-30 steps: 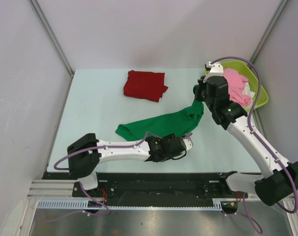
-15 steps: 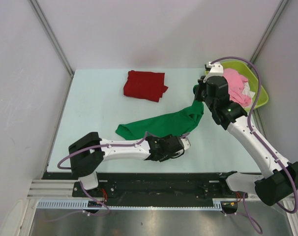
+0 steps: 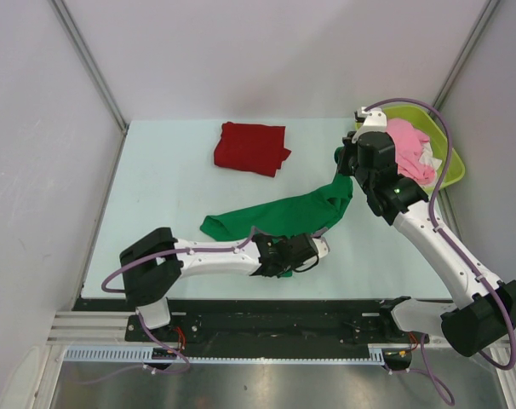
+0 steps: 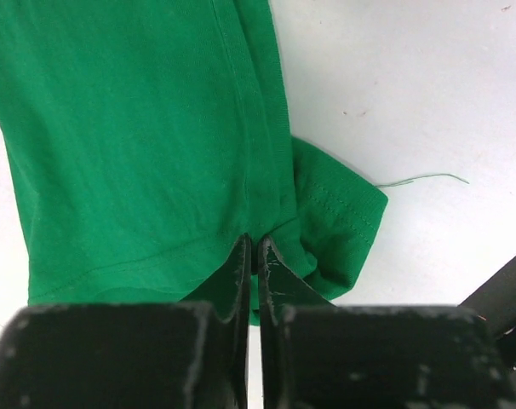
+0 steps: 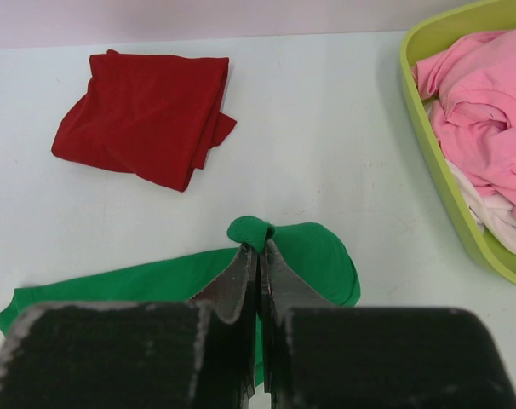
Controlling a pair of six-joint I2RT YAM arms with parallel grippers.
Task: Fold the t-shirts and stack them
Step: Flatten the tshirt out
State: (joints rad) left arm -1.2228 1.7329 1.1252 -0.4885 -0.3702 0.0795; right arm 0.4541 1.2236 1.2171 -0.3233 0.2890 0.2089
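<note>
Top external view: bright green cotton t-shirt [image 3: 283,213] stretched across the middle of the worktop [image 3: 156,187], left jaws pinched tight on its near hem, right jaws clamping its right end; folded dark red t-shirt [image 3: 251,147] well apart, near the far edge.

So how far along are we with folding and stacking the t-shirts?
Done: the red t-shirt lies roughly folded at the far side of the table. In hand: the green t-shirt, stretched out and unfolded, with the left fingers shut on its near edge and the right fingers shut on its far end. Left: folding the green one and stacking the two.
</note>
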